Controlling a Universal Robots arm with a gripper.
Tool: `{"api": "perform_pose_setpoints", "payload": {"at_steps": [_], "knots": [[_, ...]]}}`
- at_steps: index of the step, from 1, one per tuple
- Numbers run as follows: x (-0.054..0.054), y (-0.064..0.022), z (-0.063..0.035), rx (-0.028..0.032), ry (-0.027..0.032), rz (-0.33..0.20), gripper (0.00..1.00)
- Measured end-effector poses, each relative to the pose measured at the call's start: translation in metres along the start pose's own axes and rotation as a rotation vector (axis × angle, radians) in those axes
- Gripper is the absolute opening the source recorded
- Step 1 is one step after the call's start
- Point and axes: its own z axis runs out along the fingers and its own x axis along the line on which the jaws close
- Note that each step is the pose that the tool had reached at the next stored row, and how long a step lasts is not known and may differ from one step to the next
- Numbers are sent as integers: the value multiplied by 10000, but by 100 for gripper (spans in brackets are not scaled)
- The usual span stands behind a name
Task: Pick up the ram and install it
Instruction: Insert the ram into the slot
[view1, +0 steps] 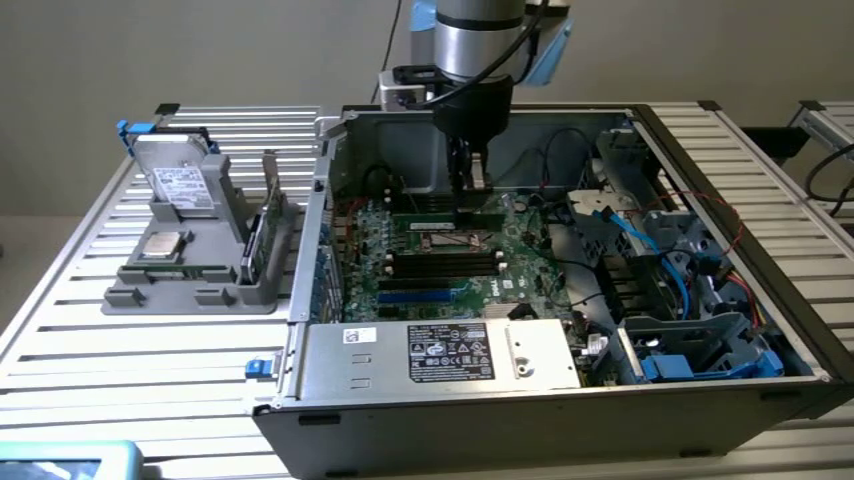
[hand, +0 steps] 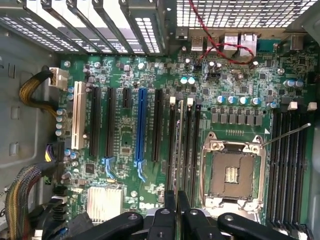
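The gripper (view1: 467, 186) (hand: 177, 216) is lowered inside the open computer case (view1: 400, 420), over the motherboard (view1: 527, 285). Its fingers (hand: 170, 212) are set narrow, clamped on the ram (view1: 435, 205) (hand: 179, 150). The ram stands on edge at the memory slots just beside the CPU socket (hand: 232, 170). Whether it is fully seated cannot be determined.

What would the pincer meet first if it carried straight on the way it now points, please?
Probably the row of long black memory slots on the green motherboard, beside the silver processor socket; the pincer hangs right above them, though depth is unclear.
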Motion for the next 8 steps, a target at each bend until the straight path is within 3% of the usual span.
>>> {"api": "perform_pose_setpoints", "payload": {"at_steps": [2, 8], "knots": [[-2, -1, 22, 9, 32, -4, 14], [-12, 0, 124, 40, 58, -16, 14]]}}
